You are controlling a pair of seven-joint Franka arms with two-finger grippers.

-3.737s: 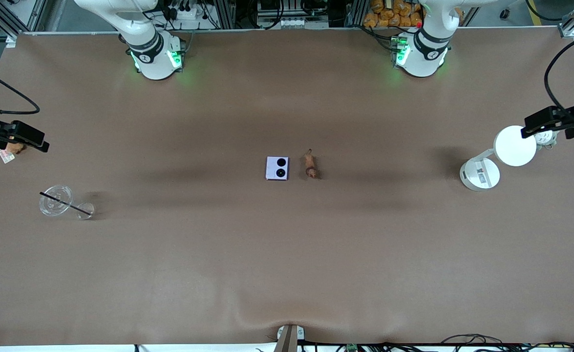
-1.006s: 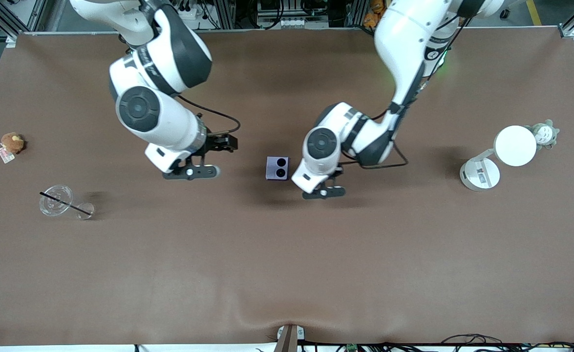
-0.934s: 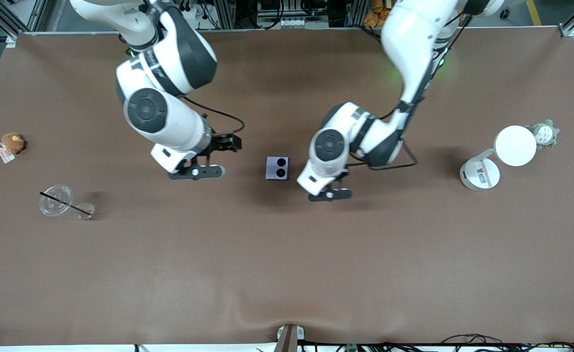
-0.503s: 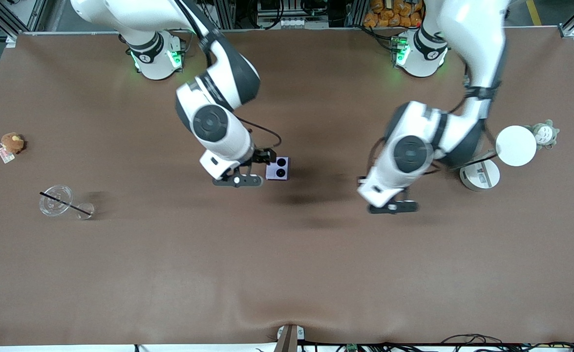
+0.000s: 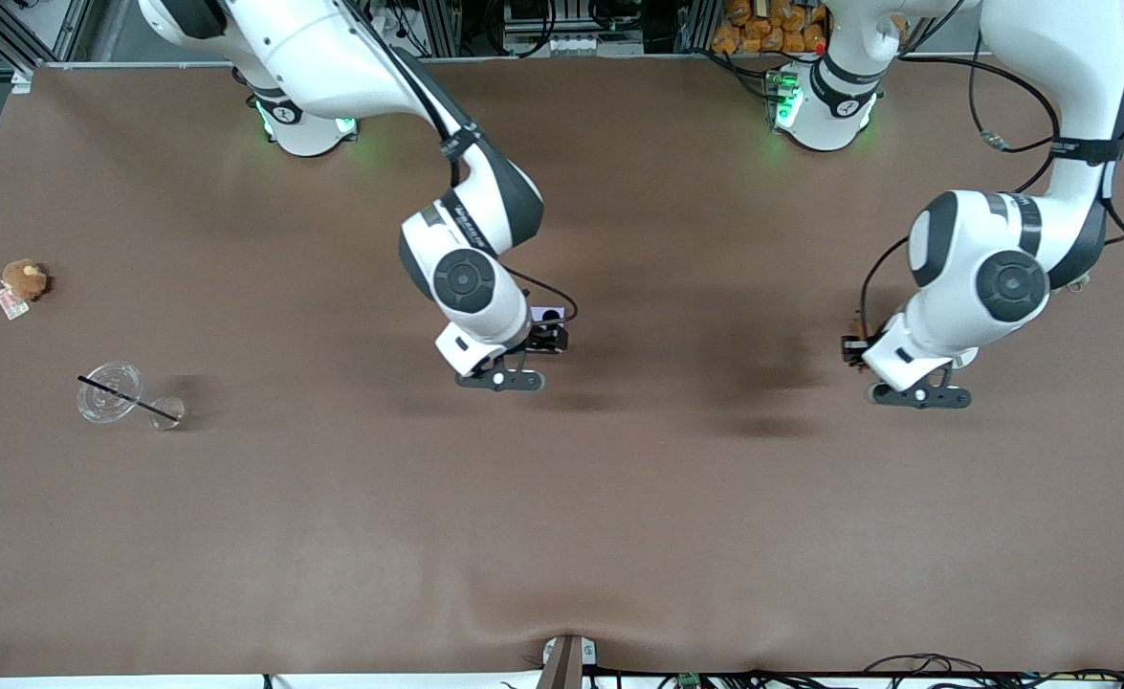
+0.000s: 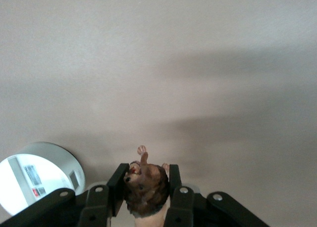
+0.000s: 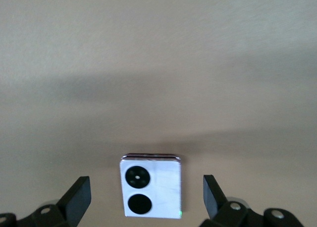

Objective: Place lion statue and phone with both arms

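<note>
Left gripper (image 6: pixel 146 191) squeezes lion (image 6: pixel 145 183), up over table (image 5: pixel 676 498). Right gripper (image 7: pixel 147 199) wide open, phone (image 7: pixel 151 185) flat between fingers, untouched.

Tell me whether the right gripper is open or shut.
Open. In the right wrist view the right gripper has its fingers spread wide on either side of the phone, touching neither edge.

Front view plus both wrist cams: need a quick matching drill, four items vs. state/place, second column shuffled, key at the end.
Items:
1. lion statue
2. phone
3. brown plush toy
4. clear cup

States:
A. lying on its side, black straw across it
B. flat on the table between the open fingers of the right end effector
C. clamped in the left end effector
D. at the table edge, right arm's end, with a tag

Pairs: 1-C, 2-B, 3-D, 4-A
</note>
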